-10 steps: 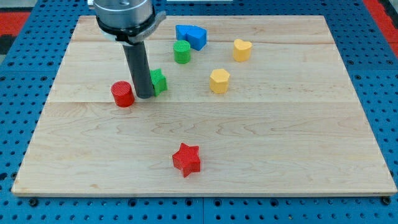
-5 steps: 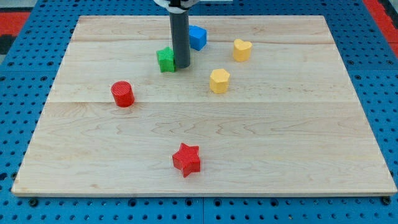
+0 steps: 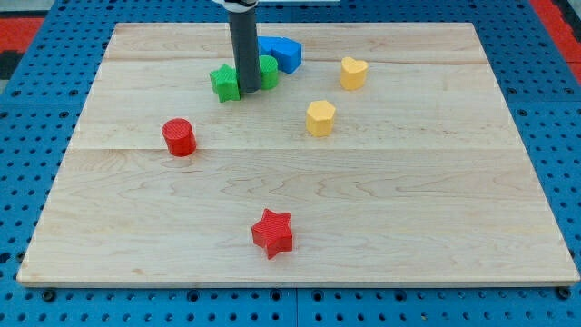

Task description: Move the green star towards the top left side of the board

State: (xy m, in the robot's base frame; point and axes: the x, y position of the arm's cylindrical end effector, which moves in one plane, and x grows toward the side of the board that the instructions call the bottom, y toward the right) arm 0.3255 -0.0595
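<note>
Your rod is standing in the upper middle of the surface (image 3: 136,227), with my tip (image 3: 246,91) sitting right against the green star's (image 3: 225,83) right side; looks like contact, no gap visible. There's no claw on this rig, so nothing is being held; it's just the bare rod touching the star.

The green star is lying left of the tip, in the upper-left-centre part of the surface, well short of the top-left corner.

A green cylinder (image 3: 269,72) is peeking out just right of the rod, partly hidden behind it. A blue block (image 3: 282,52) is sitting just above and right of that; can't make out its shape fully.

Elsewhere: a yellow heart (image 3: 353,72) at upper right, a yellow hexagon (image 3: 320,117) below it, a red cylinder (image 3: 179,137) at left, a red star (image 3: 272,232) near the bottom centre.

No readable writing or labels.
</note>
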